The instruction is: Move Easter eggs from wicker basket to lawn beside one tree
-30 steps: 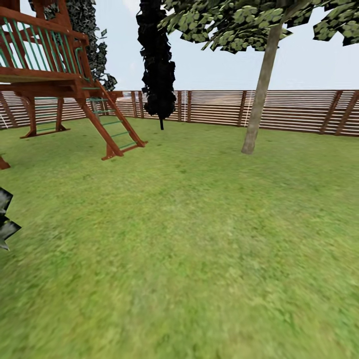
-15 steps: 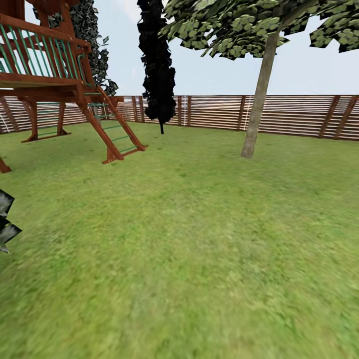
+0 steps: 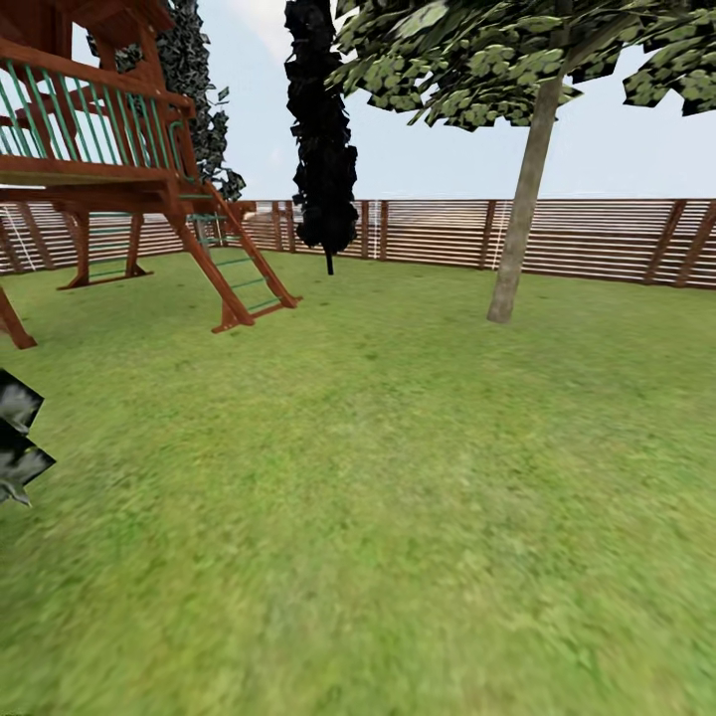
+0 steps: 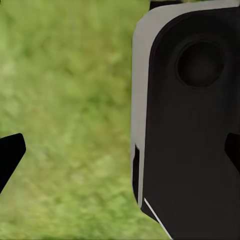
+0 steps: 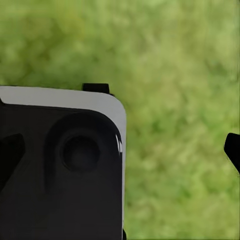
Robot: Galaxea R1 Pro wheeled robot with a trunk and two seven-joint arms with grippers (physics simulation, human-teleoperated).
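Observation:
The Easter eggs and the wicker basket are out of view. The lawn [image 3: 398, 477] spreads out wide ahead of me. A tree [image 3: 522, 199] with a pale bare trunk and a dark green crown stands far off to the right, in front of the fence. In the left wrist view my left gripper [image 4: 120, 152] is open above grass, its black fingertips [image 4: 11, 152] at the picture's edges and nothing held. In the right wrist view my right gripper [image 5: 120, 150] is open too, one fingertip [image 5: 233, 149] showing over grass.
A red-brown wooden play tower [image 3: 109, 169] with a green-runged ladder stands at the far left. A narrow black cypress-like tree [image 3: 323, 129] rises behind it. A slatted wooden fence [image 3: 597, 239] closes the garden. Dark grey leaves [image 3: 15, 438] poke in at the left edge.
The whole head picture has drifted slightly down and to the right, so the camera has moved. Nothing in the garden has moved by itself.

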